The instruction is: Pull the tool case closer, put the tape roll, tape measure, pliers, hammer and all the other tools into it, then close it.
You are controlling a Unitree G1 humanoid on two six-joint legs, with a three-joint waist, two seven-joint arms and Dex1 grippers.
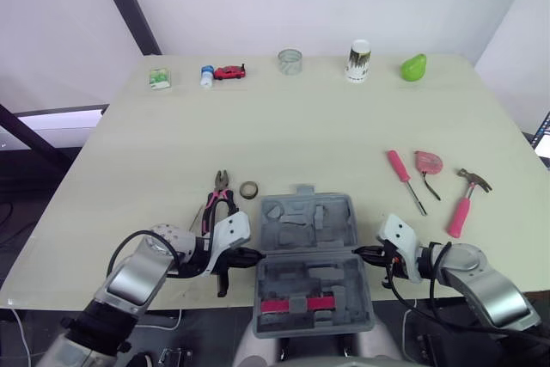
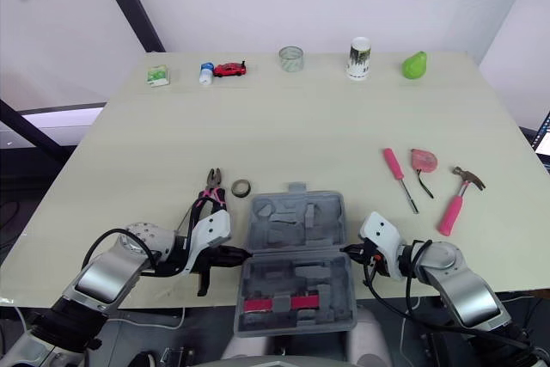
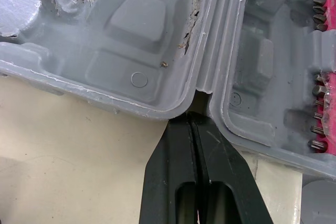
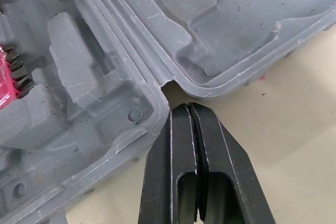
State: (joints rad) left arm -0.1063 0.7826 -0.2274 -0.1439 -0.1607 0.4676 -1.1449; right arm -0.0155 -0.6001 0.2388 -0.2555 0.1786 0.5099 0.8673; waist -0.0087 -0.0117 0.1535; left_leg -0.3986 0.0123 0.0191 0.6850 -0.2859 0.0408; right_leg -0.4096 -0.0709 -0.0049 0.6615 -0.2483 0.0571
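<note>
Your tool case [image 1: 305, 223] lies open at the middle of the table's near edge, both grey halves facing up. The nearer half holds a pink bit strip [image 1: 296, 303] and appears to reach past that edge.

Your left gripper [image 1: 255, 255] is at the case's left side, its fingers pressed together, with the tips in the notch where the two halves meet. Your right gripper [image 1: 359, 252] mirrors it on the right side, its fingers also pressed together, with the tips just at the hinge notch – neither gripper is holding anything.

The pliers [image 1: 219, 198] and the tape roll [image 1: 249, 189] lie just beyond the case's far left corner. Toward the table's right edge, the screwdriver [image 1: 404, 178], the tape measure [image 1: 427, 162] and the hammer [image 1: 464, 199] lie near one another, well apart from the case.

Along the far edge stand a toy car [image 1: 229, 72], a cup [image 1: 358, 61] and a green pear [image 1: 413, 67].
</note>
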